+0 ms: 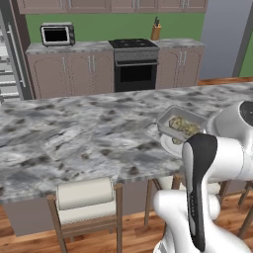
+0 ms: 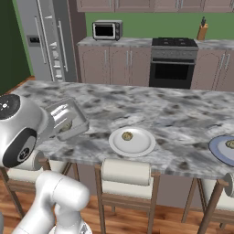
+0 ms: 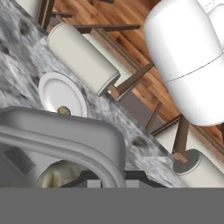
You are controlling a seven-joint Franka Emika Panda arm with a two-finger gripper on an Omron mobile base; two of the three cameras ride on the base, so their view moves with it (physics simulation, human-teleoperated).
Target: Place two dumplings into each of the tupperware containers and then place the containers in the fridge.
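The grey rectangular tupperware container (image 1: 181, 121) (image 2: 67, 118) is held up over the middle of the island, tilted, with dumplings (image 1: 184, 127) inside. My gripper (image 3: 114, 178) is shut on its rim (image 3: 65, 138), and a dumpling (image 3: 56, 175) shows just under that rim. Beside it lies a white plate (image 2: 137, 147) (image 3: 54, 89) with one dumpling (image 2: 127, 135) (image 3: 64, 110) on it. The fridge (image 2: 43, 39) (image 1: 11, 54) stands at the far left, white shelves showing beside its long handle.
A blue-grey plate (image 2: 220, 151) with a dumpling (image 2: 230, 144) sits at the island's right end. Stools (image 1: 85, 197) (image 2: 125, 176) stand along the near side of the marble island (image 1: 74, 138). Oven (image 2: 172, 66), toaster oven (image 2: 107, 30) and knife block (image 2: 202, 31) line the back counter.
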